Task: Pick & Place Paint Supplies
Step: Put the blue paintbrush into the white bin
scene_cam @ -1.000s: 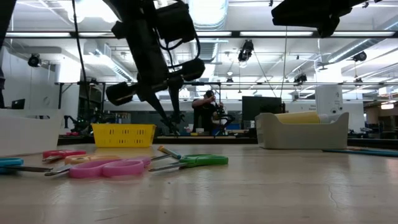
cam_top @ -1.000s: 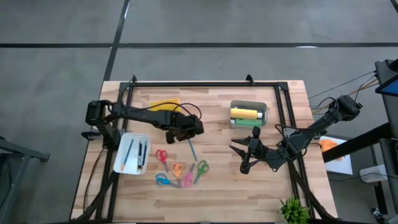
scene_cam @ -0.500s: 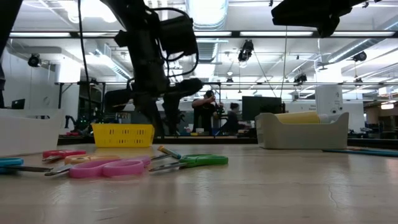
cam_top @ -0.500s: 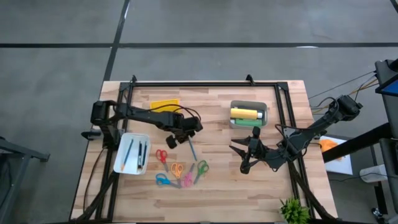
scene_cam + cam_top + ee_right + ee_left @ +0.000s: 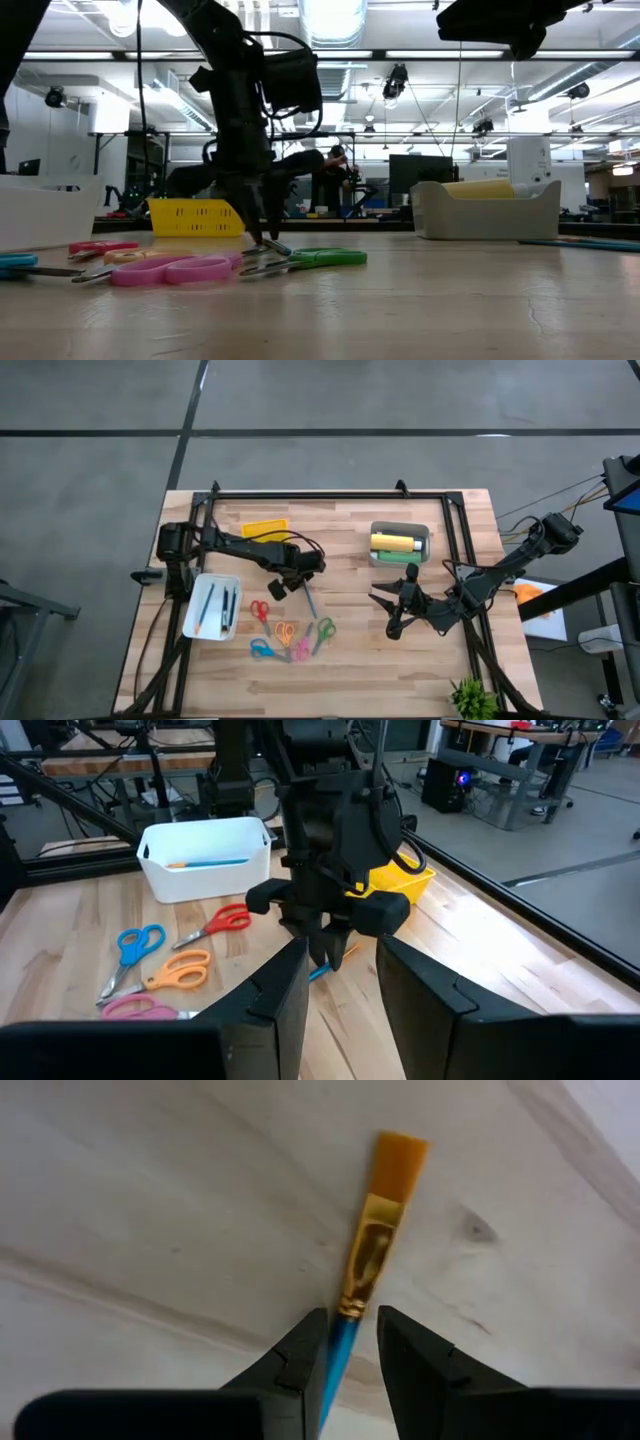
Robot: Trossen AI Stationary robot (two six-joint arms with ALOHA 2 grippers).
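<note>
A brush [image 5: 368, 1255] with orange bristles, a gold ferrule and a blue shaft lies flat on the wooden table [image 5: 350, 660], near the middle [image 5: 309, 602]. My left gripper [image 5: 350, 1320] points down over it, low above the table [image 5: 262, 238]. It is open, with one finger on each side of the blue shaft just behind the ferrule, apart from it. My right gripper [image 5: 382, 615] hangs open and bare at the right, above the table. A grey bin [image 5: 426, 546] holds a yellow bottle [image 5: 392, 542] and a green bottle [image 5: 390, 557].
Several coloured scissors [image 5: 288, 638] lie just in front of the brush. A white tray [image 5: 190, 612] with brushes and pens stands at the left, and a yellow basket [image 5: 264, 527] at the back. A plant [image 5: 470, 700] sits at the near right corner.
My left gripper has sunk toward the table onto the brush and rolled about its own axis, so its fingers now straddle the shaft. The brush has stayed where it was.
</note>
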